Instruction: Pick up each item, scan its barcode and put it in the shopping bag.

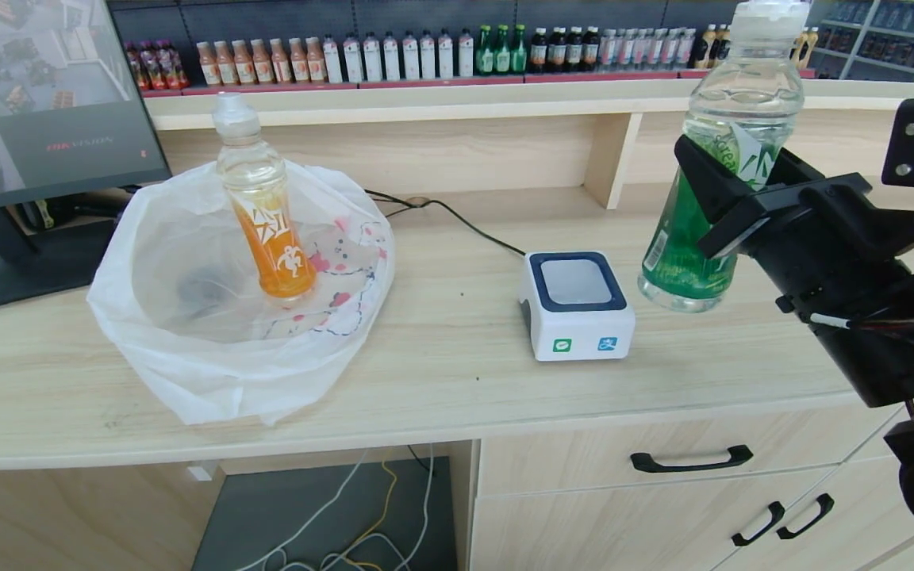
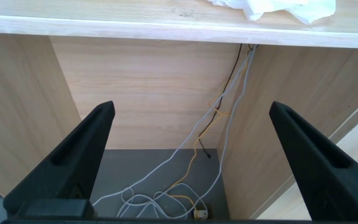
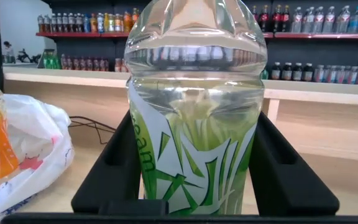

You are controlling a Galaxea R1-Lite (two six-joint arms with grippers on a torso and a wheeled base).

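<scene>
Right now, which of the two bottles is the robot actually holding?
The green-labelled bottle, clamped in the right gripper and lifted off the counter. The orange drink bottle stands free inside the shopping bag.

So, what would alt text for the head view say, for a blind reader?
The right end effector holds a green-labelled bottle over a wooden counter, right of a white scanner; an orange drink bottle stands in a white shopping bag.
</scene>
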